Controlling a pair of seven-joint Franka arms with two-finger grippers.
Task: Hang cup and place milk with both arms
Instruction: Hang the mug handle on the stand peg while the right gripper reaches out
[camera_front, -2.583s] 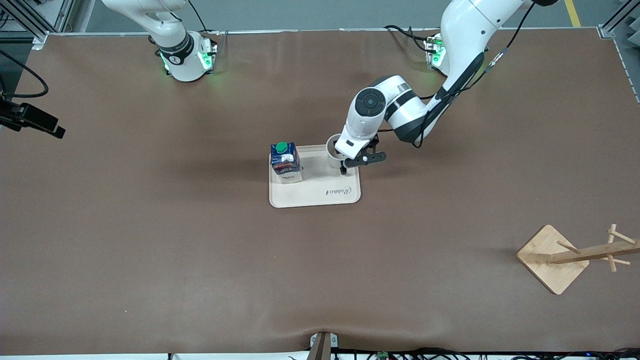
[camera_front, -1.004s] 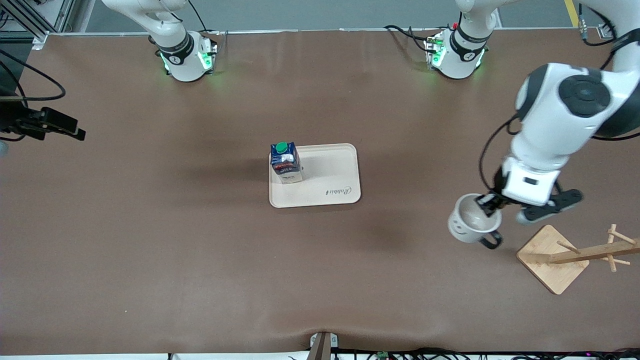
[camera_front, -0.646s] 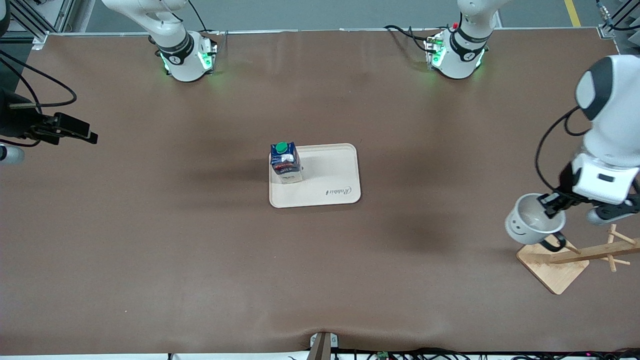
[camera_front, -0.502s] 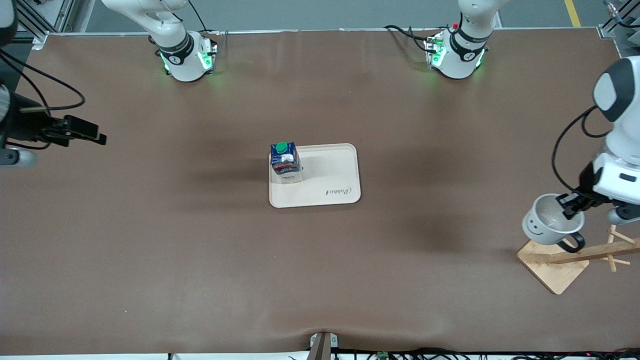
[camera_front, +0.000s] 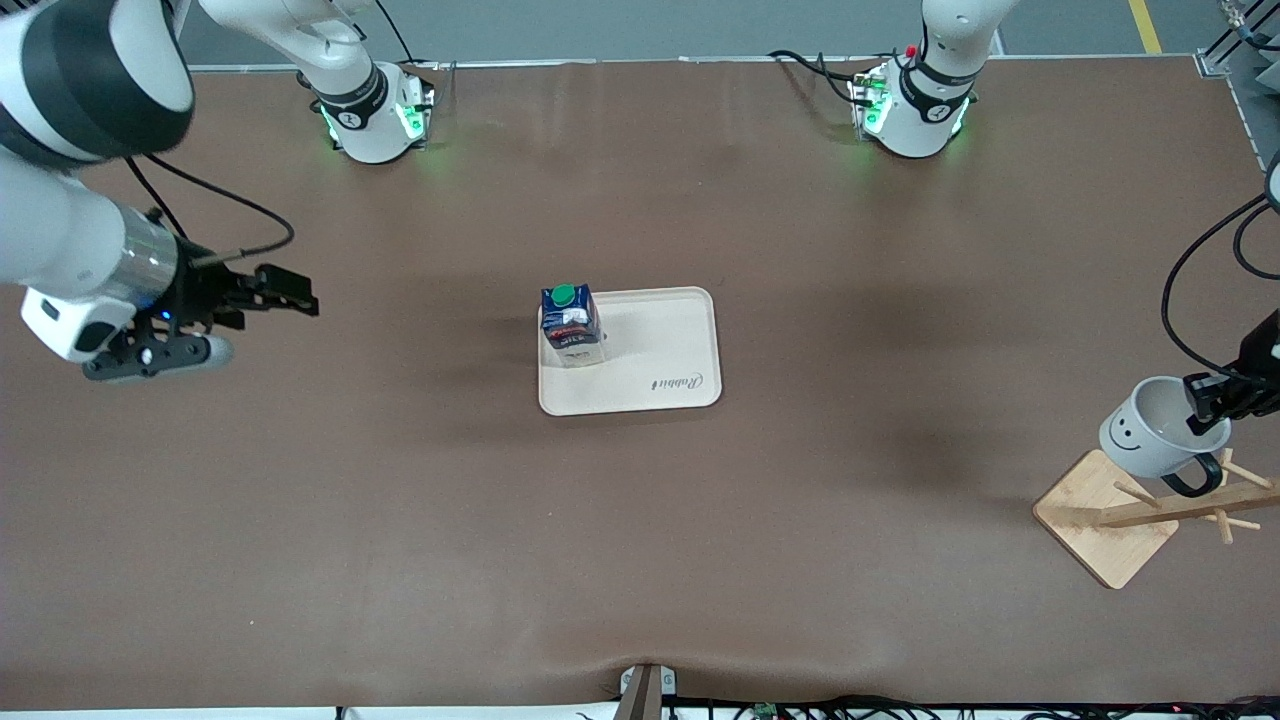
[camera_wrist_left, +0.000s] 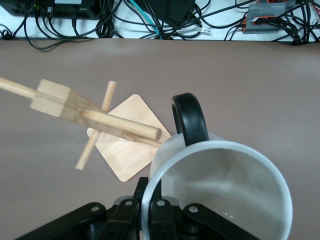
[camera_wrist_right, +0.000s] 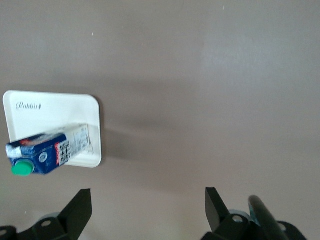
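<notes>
Holding 1 cup (camera_front: 1150, 432) w/ my left gripper (camera_front: 1212, 397), clamped tight on its rim, above the wooden rack (camera_front: 1150, 510) at the left arm's end of the table (camera_front: 400, 520). Cup is tipping, smiley face showing in the front view, black handle (camera_wrist_left: 190, 119) sitting close to 1 of the rack's pegs (camera_wrist_left: 125, 127); I can't tell whether they're touching. Rack has 1 square base (camera_wrist_left: 131, 147) and I'm counting approx. 4 pegs in the front view.

Right gripper (camera_front: 265, 300) is hovering over bare table toward the right arm's end, fingers (camera_wrist_right: 80, 207) spread wide, gripping nothing.

1 milk carton (camera_front: 571, 326) is standing upright w/ its green cap (camera_front: 564, 294) on top, on the 1 cream tray (camera_front: 670, 350) mid-table, at the tray's edge toward the right arm's end. Carton is well apart from both grippers. I'm seeing 2 arms, 2 green-lit bases (camera_front: 375, 120) along the table's edge.
</notes>
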